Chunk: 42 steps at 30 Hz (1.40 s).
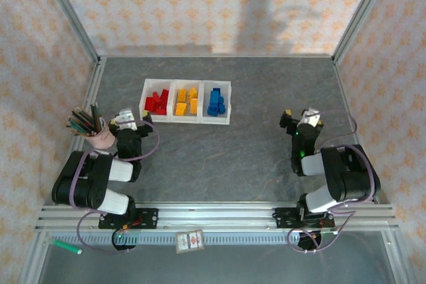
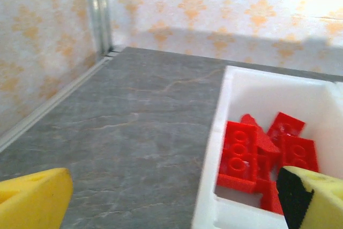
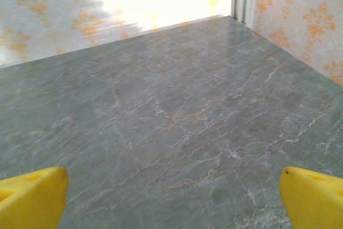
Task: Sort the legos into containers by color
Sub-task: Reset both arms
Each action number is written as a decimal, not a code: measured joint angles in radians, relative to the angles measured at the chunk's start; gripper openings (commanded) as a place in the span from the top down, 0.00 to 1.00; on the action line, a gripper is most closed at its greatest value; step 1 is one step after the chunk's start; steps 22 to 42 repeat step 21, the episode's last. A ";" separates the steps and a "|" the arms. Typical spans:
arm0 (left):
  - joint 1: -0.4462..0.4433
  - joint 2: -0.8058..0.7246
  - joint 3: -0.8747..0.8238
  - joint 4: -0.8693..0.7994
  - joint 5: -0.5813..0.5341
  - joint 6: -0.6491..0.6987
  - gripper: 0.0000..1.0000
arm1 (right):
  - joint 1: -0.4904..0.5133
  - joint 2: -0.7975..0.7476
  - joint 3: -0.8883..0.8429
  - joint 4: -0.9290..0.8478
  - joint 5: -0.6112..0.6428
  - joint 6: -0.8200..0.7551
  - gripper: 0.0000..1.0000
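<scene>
"The legos [image 1: 187, 102] lay in the containers [image 1: 186, 120] by colour, didn't they?" asked Ines.

"They did. The red bricks [image 1: 156, 103] were in the left compartment, the yellow ones in the middle and the blue bricks [image 1: 217, 102] on the right. The sorting looked finished to me."

"And the grippers?"

"Both stood with jaws wide and nothing between them. The left gripper [image 1: 135, 122] hung just beside the tray's near left corner, with one yellow finger [image 2: 316, 192] at the rim, short of the red bricks. The right gripper [image 1: 299, 119] was well apart from the tray, over the grey table [image 1: 219, 164]."

"So what did the step call for?"

"A clean retreat, I judged. The left arm should lift before it draws back, so that finger can't catch the white wall and drag the whole tray. It should also swing wide of the pink cup of pencils [image 1: 100, 139], which stood close by that arm — a careless elbow could tip it."

"And the right arm?"

"It had room to spare — a straight pull home would do."
</scene>
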 measured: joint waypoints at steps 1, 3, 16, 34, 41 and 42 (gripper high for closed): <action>0.000 0.033 -0.010 0.046 0.005 0.007 0.01 | -0.007 0.011 -0.001 -0.004 -0.018 0.000 0.00; 0.000 0.061 -0.011 0.046 -0.006 0.010 0.00 | -0.029 0.024 0.001 0.019 -0.049 0.000 0.00; 0.013 0.061 0.026 0.056 -0.043 -0.006 0.00 | -0.041 0.020 0.011 0.035 -0.116 -0.003 0.00; 0.013 0.061 0.026 0.056 -0.044 -0.006 0.00 | -0.042 0.020 0.019 0.035 -0.126 -0.003 0.00; 0.013 0.061 0.026 0.056 -0.044 -0.006 0.00 | -0.042 0.020 0.019 0.035 -0.126 -0.003 0.00; 0.013 0.061 0.026 0.056 -0.044 -0.006 0.00 | -0.042 0.020 0.019 0.035 -0.126 -0.003 0.00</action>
